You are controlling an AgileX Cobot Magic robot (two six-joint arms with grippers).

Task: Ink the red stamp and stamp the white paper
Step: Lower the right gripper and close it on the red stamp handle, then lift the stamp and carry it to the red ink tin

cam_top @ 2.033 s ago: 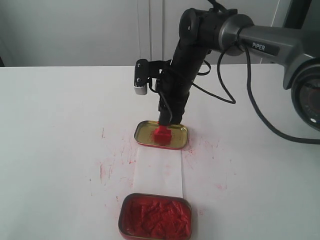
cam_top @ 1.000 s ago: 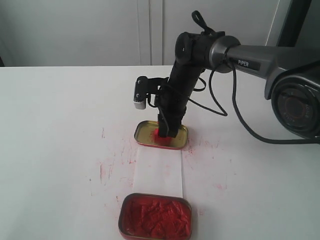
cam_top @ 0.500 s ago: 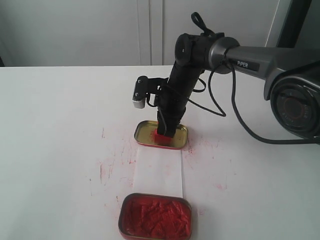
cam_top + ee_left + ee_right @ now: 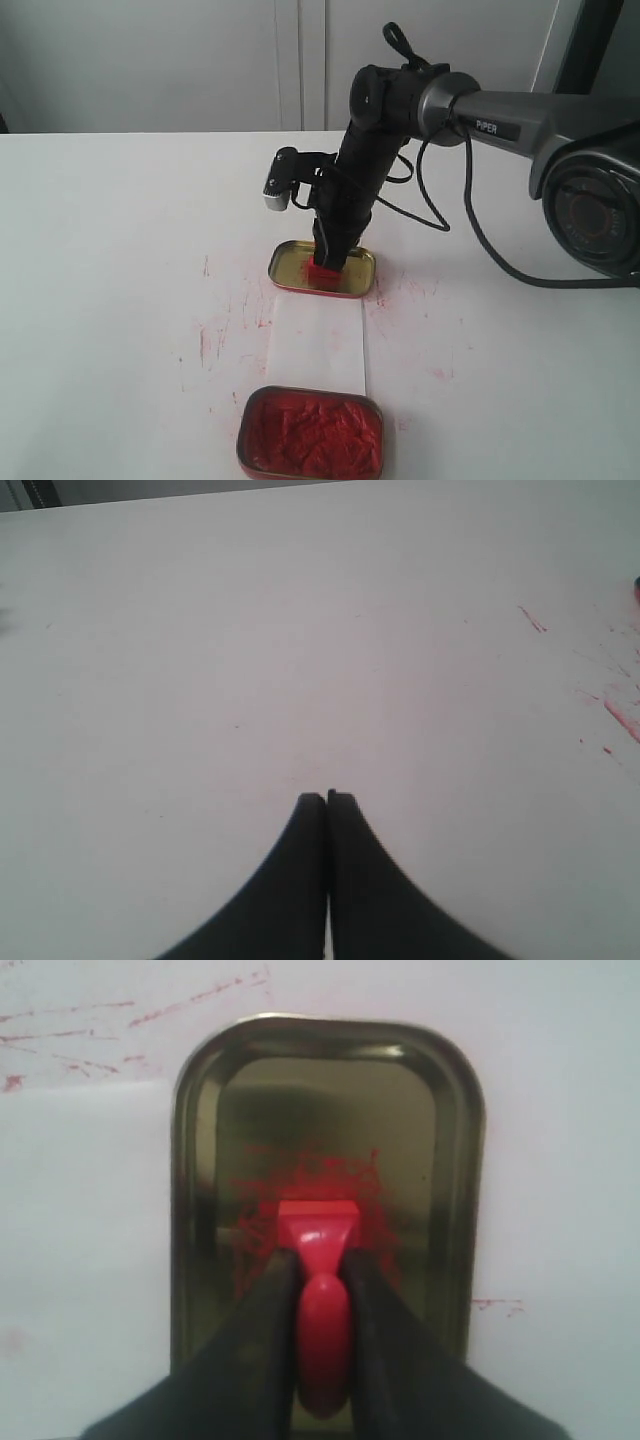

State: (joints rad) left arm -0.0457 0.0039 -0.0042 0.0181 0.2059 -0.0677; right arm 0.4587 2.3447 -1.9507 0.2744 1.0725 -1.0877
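Observation:
The red stamp (image 4: 318, 1235) stands in a shallow gold tin (image 4: 356, 268) with red smears on its floor. My right gripper (image 4: 322, 1260) is shut on the stamp's handle, its black fingers (image 4: 262, 1312) on both sides. In the exterior view the stamp (image 4: 322, 270) shows just below the right gripper (image 4: 328, 262). The white paper (image 4: 318, 340) lies flat between this tin and the near tin of red paste (image 4: 310, 433). My left gripper (image 4: 327, 798) is shut on nothing above bare white tabletop, and it does not show in the exterior view.
Red smudges mark the white tabletop (image 4: 120, 250) around the paper and tins. The right arm's cable (image 4: 470, 225) loops over the table at the right. A grey wall stands behind the table's far edge.
Two seconds ago the stamp showed whole below the fingers in the gold tin. The right gripper then came down over it and shut on its handle; the wrist has since shifted slightly.

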